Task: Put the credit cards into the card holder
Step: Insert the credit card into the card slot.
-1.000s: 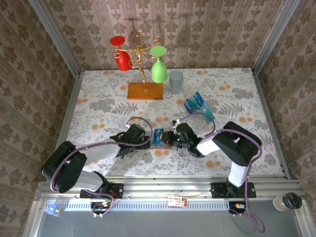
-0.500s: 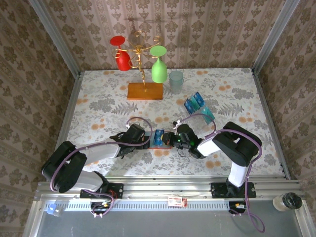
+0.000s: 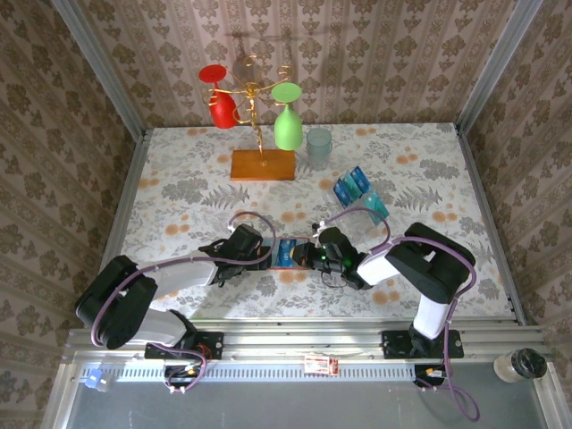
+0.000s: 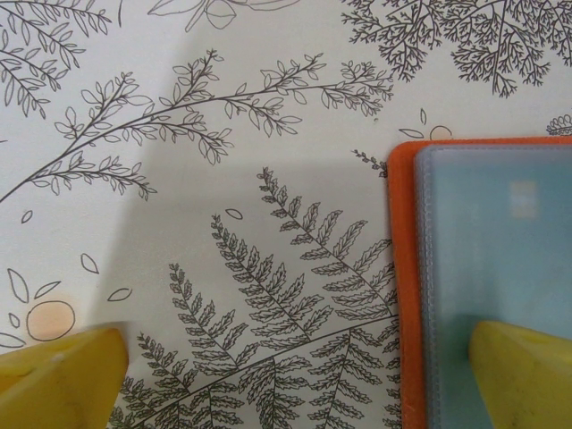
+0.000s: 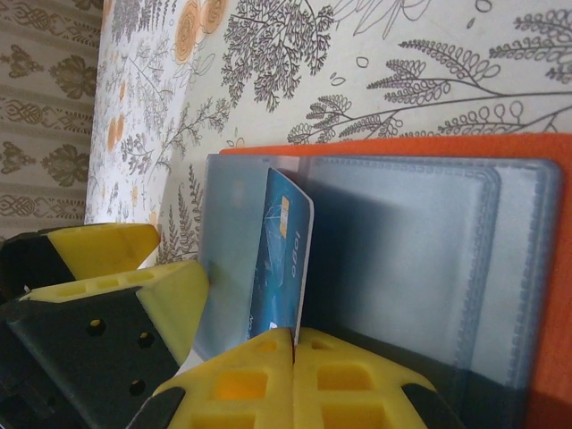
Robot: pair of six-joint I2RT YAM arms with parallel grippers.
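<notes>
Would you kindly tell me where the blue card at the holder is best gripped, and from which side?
Grip the blue card by its near short edge, pinching its faces, from opposite the pocket of the card holder, as the right gripper does: it lies face up, far end free.
</notes>
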